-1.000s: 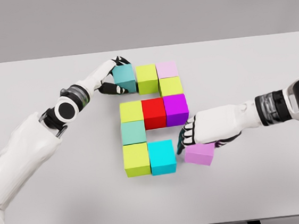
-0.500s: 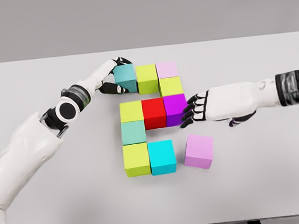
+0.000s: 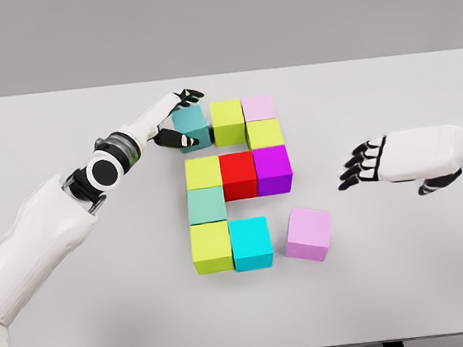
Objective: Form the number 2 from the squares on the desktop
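**Almost a 2, two blocks need squaring up**

Standing here looking at the white table (image 3: 442, 284), which fills most of the frame, the block figure sits in the middle and reads nearly as a 2. Top row: teal block (image 3: 191, 126), lime block (image 3: 228, 122), pale pink block (image 3: 259, 108). Below the pink one a yellow-green block (image 3: 265, 133), then the middle row of yellow block (image 3: 203, 173), red block (image 3: 238, 175) and purple block (image 3: 272, 169). Down the left goes a mint block (image 3: 207, 205), and the bottom row starts with a big lime block (image 3: 211, 247) and a cyan block (image 3: 250, 243).

The odd one out is the lilac block (image 3: 309, 233), lower right of centre, sitting just beside the cyan one with a visible gap and turned a bit off square.

The left hand (image 3: 176, 117) is at the upper left of the figure, fingers open around the teal block, which looks twisted out of line with its row. I'd say rotate it flush against the lime neighbour.

The right hand (image 3: 367, 163) hovers at the right of the frame, fingers spread and holding nothing, well apart from the blocks. My guess for a clean finish: come in on the lilac block's right face and nudge it left, straightening it, without shoving the cyan one.
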